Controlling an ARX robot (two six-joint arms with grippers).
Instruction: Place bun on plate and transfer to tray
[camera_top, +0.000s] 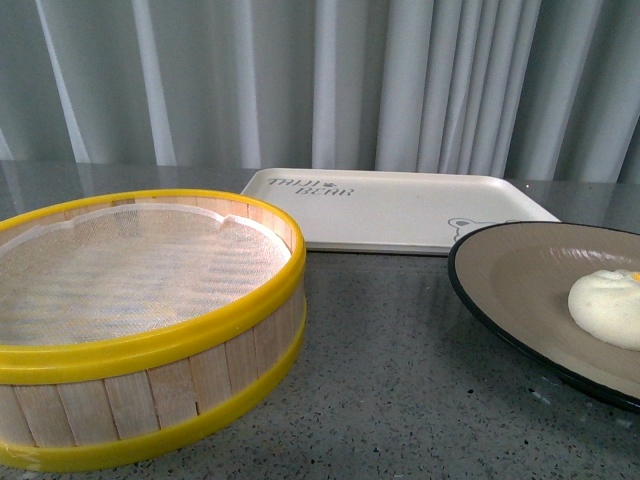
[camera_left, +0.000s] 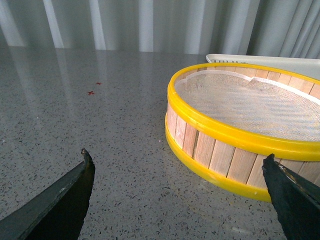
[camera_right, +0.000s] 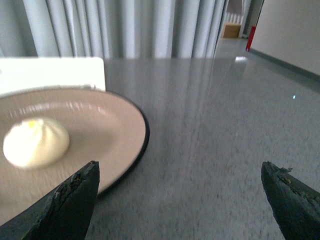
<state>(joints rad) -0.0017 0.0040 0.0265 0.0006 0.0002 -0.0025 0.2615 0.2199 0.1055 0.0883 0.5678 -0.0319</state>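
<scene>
The bun (camera_top: 607, 307) already sits on the plate (camera_top: 520, 270), so the coming move likely turns on the plate's black rim. It curves just ahead of one of the right fingers (camera_right: 75, 195), which stand wide apart and empty, the other over bare counter (camera_right: 210, 150). The tray (camera_top: 400, 210) lies just beyond the plate's far rim. The left fingers (camera_left: 65, 200), also wide, face the steamer basket (camera_left: 225, 145), so the right arm looks nearer.

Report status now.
Left gripper open, empty; right gripper open, empty. Bun on plate; plate not yet on tray. Steamer basket off left, not blocking.
</scene>
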